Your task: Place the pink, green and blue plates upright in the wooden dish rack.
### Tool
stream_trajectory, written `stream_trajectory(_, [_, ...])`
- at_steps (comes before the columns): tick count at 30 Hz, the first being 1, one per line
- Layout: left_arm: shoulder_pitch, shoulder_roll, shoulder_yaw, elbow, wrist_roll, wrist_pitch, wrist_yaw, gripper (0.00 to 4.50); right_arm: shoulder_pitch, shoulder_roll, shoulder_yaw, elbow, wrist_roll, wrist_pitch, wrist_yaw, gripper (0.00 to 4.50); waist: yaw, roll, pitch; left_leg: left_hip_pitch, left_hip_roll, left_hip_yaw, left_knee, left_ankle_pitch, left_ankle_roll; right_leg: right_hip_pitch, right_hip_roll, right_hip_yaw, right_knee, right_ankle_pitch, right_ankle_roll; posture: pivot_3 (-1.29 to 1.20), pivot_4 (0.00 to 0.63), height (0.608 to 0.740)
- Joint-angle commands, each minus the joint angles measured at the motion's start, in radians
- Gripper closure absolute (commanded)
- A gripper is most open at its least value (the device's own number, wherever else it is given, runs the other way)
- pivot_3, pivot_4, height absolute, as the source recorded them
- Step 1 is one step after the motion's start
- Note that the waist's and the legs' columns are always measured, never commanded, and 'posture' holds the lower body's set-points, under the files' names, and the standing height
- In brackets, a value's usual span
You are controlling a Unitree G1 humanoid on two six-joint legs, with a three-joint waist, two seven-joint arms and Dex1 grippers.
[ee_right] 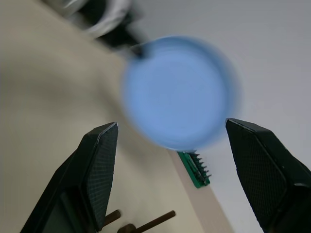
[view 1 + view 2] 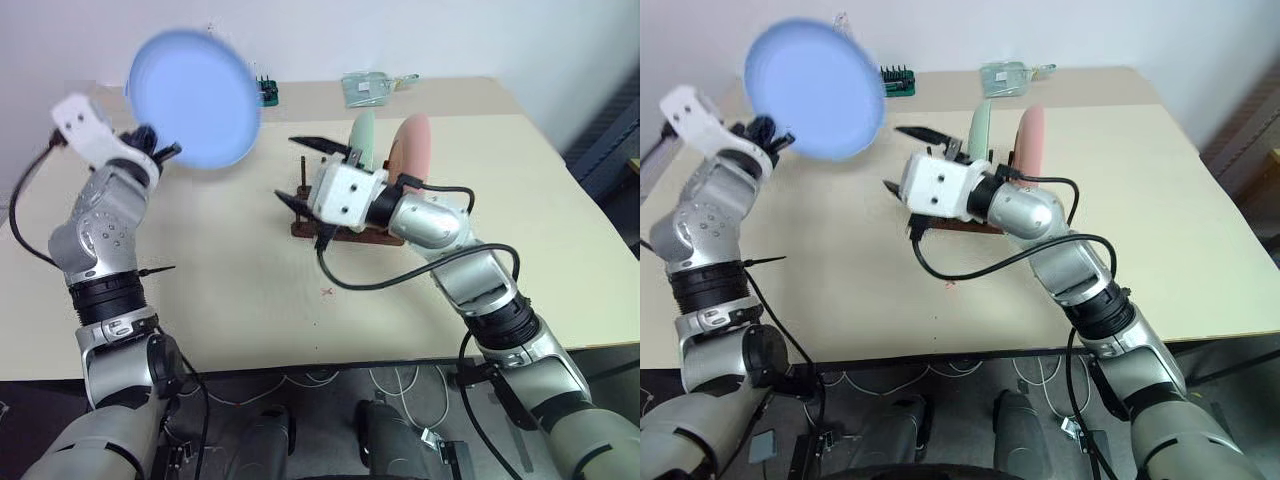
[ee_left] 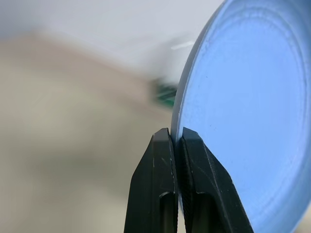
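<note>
The blue plate [image 2: 195, 98] hangs in the air over the table's left side, tilted up on edge. My left gripper [image 2: 165, 152] is shut on its lower rim, and both fingers [image 3: 163, 160] pinch the edge. The green plate [image 2: 363, 138] and the pink plate [image 2: 412, 145] stand upright side by side in the wooden dish rack [image 2: 300, 228] at the table's middle. My right gripper [image 2: 300, 172] hovers open just in front of the rack, pointing left toward the blue plate [image 1: 177, 99], with nothing between its fingers. The right hand hides much of the rack.
A green-and-black tool holder [image 2: 268, 92] and a clear plastic packet [image 2: 372, 88] lie at the table's far edge. The beige table [image 2: 230, 300] has bare surface in front of the rack and to the right. Cables trail from both arms.
</note>
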Motion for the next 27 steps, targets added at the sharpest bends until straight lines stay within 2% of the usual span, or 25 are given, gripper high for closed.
stream_trajectory(1, [-0.003,-0.009,0.007,-0.151,-0.079,0.108,0.019,4.49,-0.044,-0.002,0.003,0.036,-0.081,-0.088,-0.009,0.91,-0.003,0.0,0.0,0.0,0.0,0.0,0.0,0.0,0.0,0.0,0.0,0.0,0.0,0.0,0.0,0.0,0.15,0.74])
stream_trajectory(12, [-0.03,-0.026,0.077,-0.323,-0.304,0.395,0.127,4.49,-0.142,0.018,0.015,0.212,-0.303,-0.208,-0.091,0.91,0.001,0.0,0.0,0.0,0.0,0.0,0.0,0.002,-0.004,0.0,0.001,0.0,0.0,0.0,0.0,0.0,0.15,0.74])
stream_trajectory(22, [-0.047,-0.059,0.12,-0.374,-0.42,0.445,0.25,4.49,-0.207,0.051,0.035,0.346,-0.408,-0.25,-0.114,0.91,0.002,0.0,0.0,0.0,0.0,0.0,0.0,0.003,-0.005,0.0,0.001,0.001,0.0,0.0,0.0,0.0,0.15,0.74])
stream_trajectory(25, [-0.045,-0.053,0.126,-0.38,-0.449,0.438,0.268,4.5,-0.212,0.061,0.034,0.361,-0.409,-0.255,-0.103,1.77,0.001,0.0,0.0,0.0,0.0,0.0,0.0,0.003,-0.006,0.0,0.001,0.001,0.0,0.0,0.0,0.0,0.15,0.74])
stream_trajectory(27, [-0.04,-0.048,0.128,-0.382,-0.462,0.436,0.278,4.5,-0.212,0.063,0.033,0.365,-0.414,-0.261,-0.101,2.67,0.002,0.0,0.0,0.0,0.0,0.0,0.0,0.003,-0.006,0.0,0.001,0.001,0.0,0.0,0.0,0.0,0.15,0.74])
